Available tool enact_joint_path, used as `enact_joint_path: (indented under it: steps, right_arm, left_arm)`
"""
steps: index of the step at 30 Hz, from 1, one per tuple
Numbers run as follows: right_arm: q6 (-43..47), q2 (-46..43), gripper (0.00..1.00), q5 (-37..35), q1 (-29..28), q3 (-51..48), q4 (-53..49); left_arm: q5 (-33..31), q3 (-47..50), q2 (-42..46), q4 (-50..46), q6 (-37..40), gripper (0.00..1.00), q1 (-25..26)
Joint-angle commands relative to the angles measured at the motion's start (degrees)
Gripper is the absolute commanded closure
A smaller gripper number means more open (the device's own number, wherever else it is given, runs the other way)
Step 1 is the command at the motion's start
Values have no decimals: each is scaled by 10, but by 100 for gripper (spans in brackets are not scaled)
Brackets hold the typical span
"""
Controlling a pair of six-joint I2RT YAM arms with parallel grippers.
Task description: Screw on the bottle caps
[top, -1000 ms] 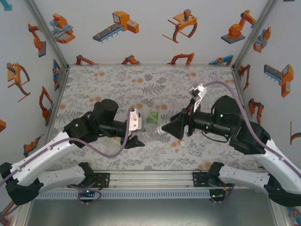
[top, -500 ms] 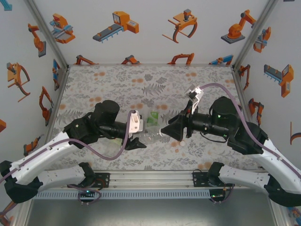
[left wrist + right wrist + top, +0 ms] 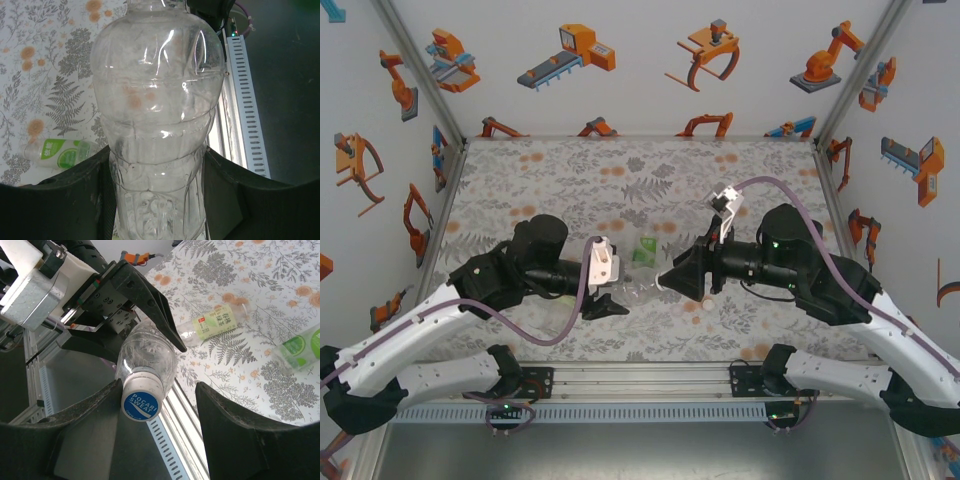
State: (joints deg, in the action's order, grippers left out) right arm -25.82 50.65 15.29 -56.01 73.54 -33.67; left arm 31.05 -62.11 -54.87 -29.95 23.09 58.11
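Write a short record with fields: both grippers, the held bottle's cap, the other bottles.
left gripper: shut on plain bottle, held sideways
cap: white and blue, on the plain bottle's neck
right gripper: open, fingers either side of the cap
other bottles: yellow-green label bottle and bright green label bottle, lying on the table

I see the clear bottle (image 3: 145, 357) as colourless, and its cap (image 3: 141, 400) is white round a blue disc with white lettering. The cloth (image 3: 570, 170) has grey ferns and orange blossoms on white. One lying bottle (image 3: 215, 322) has a yellow-green label, and the other bottle (image 3: 300, 350), to its right, has a bright green one. The walls (image 3: 640, 90) are white with orange robot prints.
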Motion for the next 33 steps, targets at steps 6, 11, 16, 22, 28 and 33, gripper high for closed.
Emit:
enact_joint_path:
  steps: [6,11,16,22,28,33]
  right_arm:
    - [73,-12,47,33,0,3,-5]
    - [123,-23,49,79,1,-10,26]
    - [155,-26,49,131,0,-13,43]
    - [171,-30,51,121,0,-31,55]
    - [166,-38,60,109,0,-42,63]
    - [156,-48,56,99,0,-52,77]
  left_arm:
    - [21,13,8,17,-1,100,3]
    - [34,14,11,9,-1,100,4]
    - [15,16,22,3,-8,100,4]
    - [6,19,30,1,-7,100,5]
    - [12,19,25,0,-9,100,5]
    - [12,20,22,0,-5,100,7]
